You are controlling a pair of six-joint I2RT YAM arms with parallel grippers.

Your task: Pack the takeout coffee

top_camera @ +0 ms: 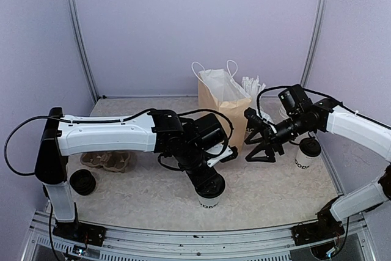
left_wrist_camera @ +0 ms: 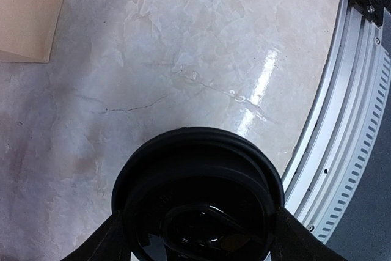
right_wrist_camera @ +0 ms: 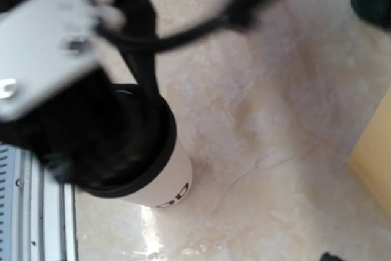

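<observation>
The left fingers (left_wrist_camera: 101, 246) clasped the upright cup (top_camera: 209, 195) at lower centre; the right fingers (top_camera: 253, 148) gaped empty, nearer the bag (top_camera: 223, 105).

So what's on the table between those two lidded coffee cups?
Bare tabletop between the near cup and the right-hand cup; only the right gripper, open and empty, hangs above that stretch. The overhead view shows it.

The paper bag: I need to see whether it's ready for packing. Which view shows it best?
Top external: the paper bag stands upright and whole, mouth open, handles up. Left wrist catches only a tan corner; right wrist only a blurred tan edge.
</observation>
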